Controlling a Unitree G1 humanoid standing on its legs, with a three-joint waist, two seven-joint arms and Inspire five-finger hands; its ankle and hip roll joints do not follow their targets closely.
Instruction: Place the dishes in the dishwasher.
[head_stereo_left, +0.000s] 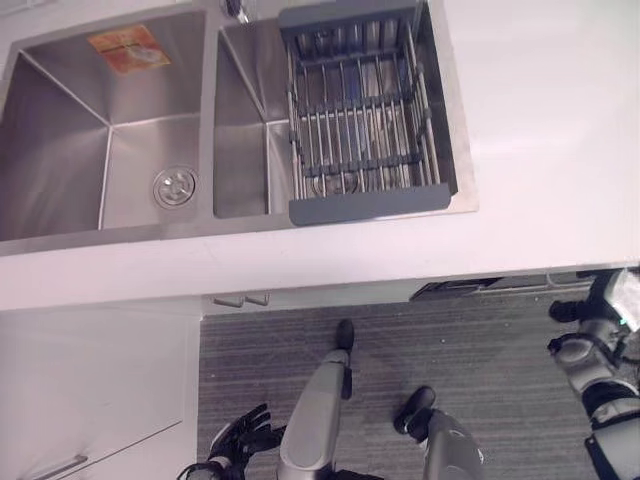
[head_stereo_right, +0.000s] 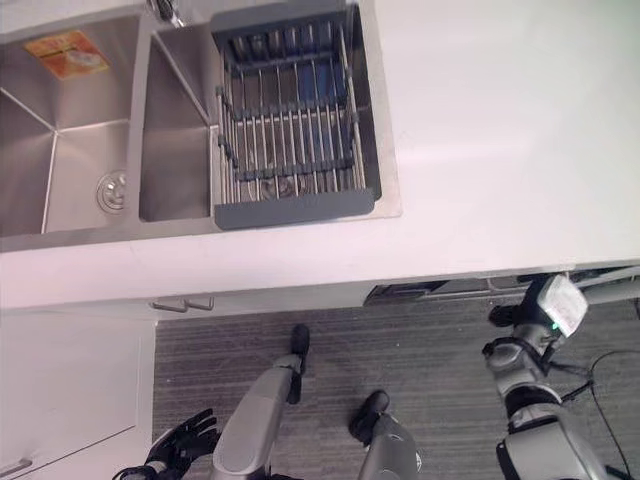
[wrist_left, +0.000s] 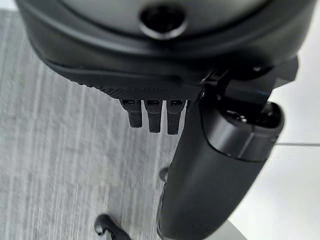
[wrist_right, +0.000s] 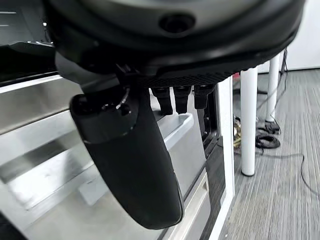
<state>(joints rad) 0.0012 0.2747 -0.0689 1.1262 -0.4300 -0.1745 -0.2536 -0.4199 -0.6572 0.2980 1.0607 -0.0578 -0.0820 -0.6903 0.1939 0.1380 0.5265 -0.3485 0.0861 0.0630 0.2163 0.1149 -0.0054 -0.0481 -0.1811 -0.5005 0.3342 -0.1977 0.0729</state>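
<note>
While both hands hang low and empty, left hand (head_stereo_left: 240, 436) with fingers loosely spread, right hand (wrist_right: 150, 165) fingers straight, the dish rack (head_stereo_left: 362, 120) sits upper centre in the sink (head_stereo_left: 110, 130), far above them.

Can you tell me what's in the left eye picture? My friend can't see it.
A double steel sink in a white counter, with a grey wire dish rack over its right basin. Below, the robot's left hand hangs open above grey carpet.

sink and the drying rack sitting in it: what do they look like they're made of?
Sink: looks like brushed stainless steel, grey with soft streaky reflections and creased basin folds. Drying rack: thin shiny metal wires, likely steel, with matte dark grey end pieces that look like plastic.
</note>
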